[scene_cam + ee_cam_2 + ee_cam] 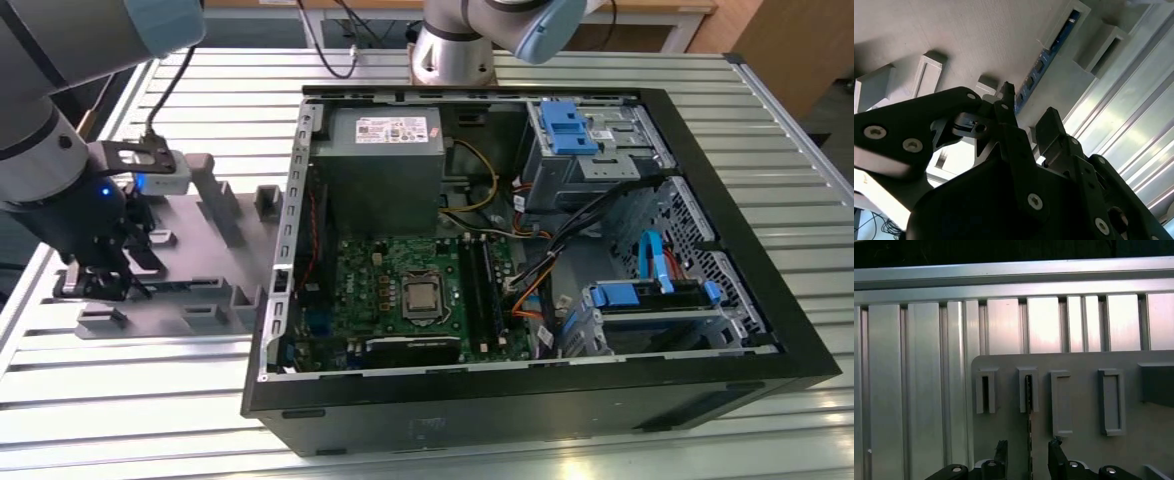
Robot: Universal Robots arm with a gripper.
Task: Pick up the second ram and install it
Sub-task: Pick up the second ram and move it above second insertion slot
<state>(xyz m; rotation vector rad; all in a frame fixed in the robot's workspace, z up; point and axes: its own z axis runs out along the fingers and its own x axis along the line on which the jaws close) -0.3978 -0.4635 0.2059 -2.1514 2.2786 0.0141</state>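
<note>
The second ram (1029, 405) stands on edge in a slot of the grey fixture plate (1084, 400) and looks like a thin dark strip in the first wrist view. The second wrist view shows its blue board and black chips (1040, 67). My gripper (1027, 447) is open, with one black fingertip (1001, 447) on each side of the stick and a gap to it on both sides. In the exterior view the gripper (100, 285) hangs low over the fixture plate (200, 250) at that view's left, away from the computer case.
The open computer case (534, 380) lies in the middle of the slatted metal table (134, 400). Inside are the green motherboard (387, 290) with long black slots (474, 285), a power supply (380, 135), blue drive cages (581, 125) and loose cables. Upright grey blocks (220, 200) rise from the fixture plate.
</note>
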